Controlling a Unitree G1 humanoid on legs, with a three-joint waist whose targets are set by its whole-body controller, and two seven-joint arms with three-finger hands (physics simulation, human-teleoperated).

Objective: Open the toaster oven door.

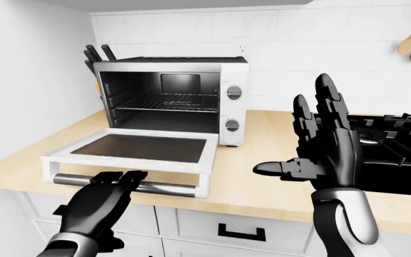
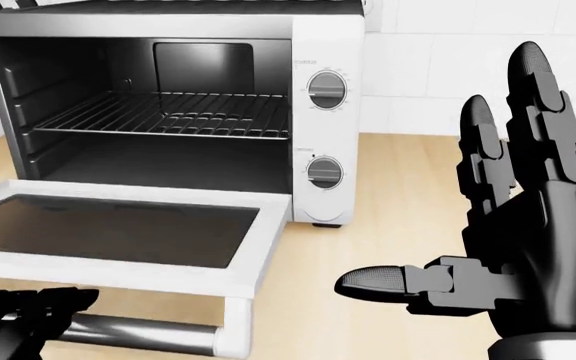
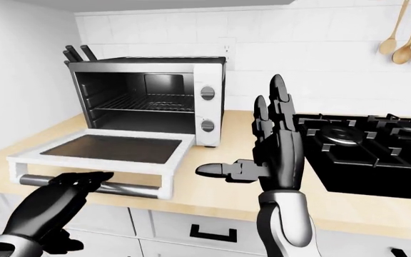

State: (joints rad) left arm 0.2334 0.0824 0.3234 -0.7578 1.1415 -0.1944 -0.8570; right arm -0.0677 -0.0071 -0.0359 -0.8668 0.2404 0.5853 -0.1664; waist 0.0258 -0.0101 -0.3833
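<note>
The toaster oven (image 1: 170, 99) sits at the far left of the wooden counter (image 1: 262, 182), tucked near the corner wall, its long side running left to right and its mouth facing out toward the robot. Its door (image 1: 131, 152) is folded all the way down and lies flat, jutting out over the counter toward the near edge; the door's long axis also runs left to right. The door is a white frame around a dark glass pane, with a round, brushed-metal handle bar (image 1: 163, 186) along its near edge. Inside, the cavity is dark and glossy, with a wire rack (image 2: 173, 115) about halfway up. The body is white with a black top, and two round, silvery knobs (image 2: 326, 89) are stacked on the right panel.

The left hand (image 1: 105, 195), black and jointed, rests at the handle bar with its fingers curled over it, though I can't tell whether they truly clamp it. The right hand (image 1: 327, 144) is held upright above the counter, right of the oven, fingers spread wide, thumb pointing left, holding nothing.

Further right is a black gas stove (image 3: 377, 150). Wooden spoons (image 3: 405, 35) hang on the white tiled wall, and dark knife handles (image 1: 97, 53) poke up behind the oven.
</note>
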